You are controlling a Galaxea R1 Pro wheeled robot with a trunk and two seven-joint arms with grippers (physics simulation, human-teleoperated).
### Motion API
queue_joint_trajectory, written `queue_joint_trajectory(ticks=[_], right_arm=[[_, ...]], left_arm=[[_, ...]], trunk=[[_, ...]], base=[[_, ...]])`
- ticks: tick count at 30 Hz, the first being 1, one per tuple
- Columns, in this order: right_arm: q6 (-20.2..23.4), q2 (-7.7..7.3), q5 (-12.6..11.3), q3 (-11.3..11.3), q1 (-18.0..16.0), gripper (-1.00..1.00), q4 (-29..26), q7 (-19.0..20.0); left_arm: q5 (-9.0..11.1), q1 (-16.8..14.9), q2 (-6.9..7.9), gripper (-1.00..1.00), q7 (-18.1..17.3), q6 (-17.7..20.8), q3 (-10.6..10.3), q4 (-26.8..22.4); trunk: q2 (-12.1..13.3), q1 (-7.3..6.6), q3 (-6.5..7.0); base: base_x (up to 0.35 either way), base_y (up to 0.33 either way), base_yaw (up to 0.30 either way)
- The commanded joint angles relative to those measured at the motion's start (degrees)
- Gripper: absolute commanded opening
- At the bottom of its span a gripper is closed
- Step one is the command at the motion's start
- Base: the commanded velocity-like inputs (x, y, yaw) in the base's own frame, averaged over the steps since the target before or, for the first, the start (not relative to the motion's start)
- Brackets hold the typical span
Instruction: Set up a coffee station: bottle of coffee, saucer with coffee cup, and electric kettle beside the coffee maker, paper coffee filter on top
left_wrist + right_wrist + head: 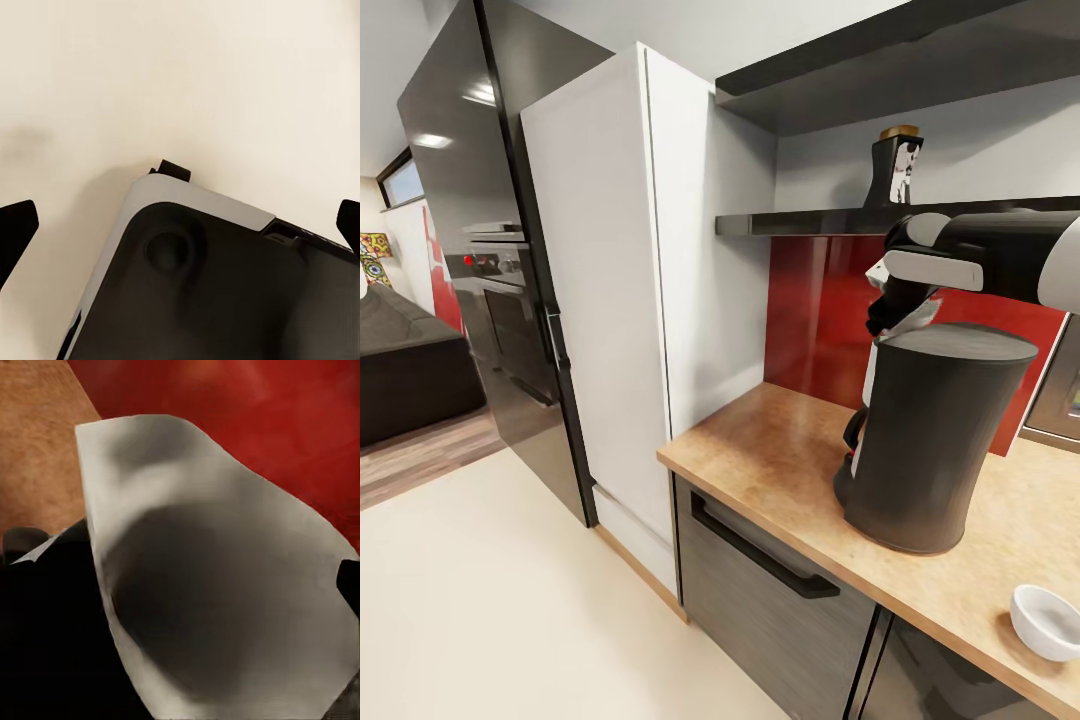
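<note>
The dark-grey coffee maker (935,430) stands on the wood-grain kitchen countertop (770,450). My right gripper (895,310) hovers at the far rim of its top. The white paper coffee filter (916,316) lies between its fingers. In the right wrist view the paper coffee filter (217,585) sits over the coffee maker's dark top (52,645), and one fingertip (349,579) stands far out at the picture's edge, so my right gripper (180,577) looks open. The bottle of coffee (897,165) stands on the dark kitchen shelf (800,222). My left gripper (180,225) hangs open over the floor.
A small white round dish (1048,620), cup or saucer, sits near the countertop's front edge at the right. A tall white cabinet (620,300) and a black oven column (490,280) stand to the left. The red backsplash (810,310) is behind the coffee maker. The robot's own dark base (217,292) is below my left gripper.
</note>
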Motion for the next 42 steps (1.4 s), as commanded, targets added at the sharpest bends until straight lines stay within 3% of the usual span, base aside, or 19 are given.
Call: queue_joint_trajectory(ticks=[1, 28, 34, 42], right_arm=[[-0.1, -0.01, -0.6, 0.2, -0.1, 1.00, -0.1, -0.6], [-0.2, -0.04, -0.7, -0.4, -0.1, 1.00, -0.1, -0.5], [-0.2, -0.14, -0.8, -3.8, -0.1, 1.00, 0.0, -0.4], [-0.3, -0.34, -0.7, -5.8, -0.2, 1.00, 0.0, -0.4]], left_arm=[[0.4, 0.0, -0.01, 1.00, 0.0, 0.0, 0.0, -0.1], [0.4, 0.0, -0.01, 1.00, 0.0, 0.0, 0.0, -0.1], [0.4, 0.0, -0.01, 1.00, 0.0, 0.0, 0.0, -0.1], [0.4, 0.0, -0.01, 1.00, 0.0, 0.0, 0.0, -0.1]], trunk=[[0.0, 0.01, -0.06], [0.0, 0.01, -0.06], [0.0, 0.01, -0.06], [0.0, 0.01, -0.06]], base=[[0.000, 0.000, 0.000], [0.000, 0.000, 0.000], [0.000, 0.000, 0.000], [0.000, 0.000, 0.000]])
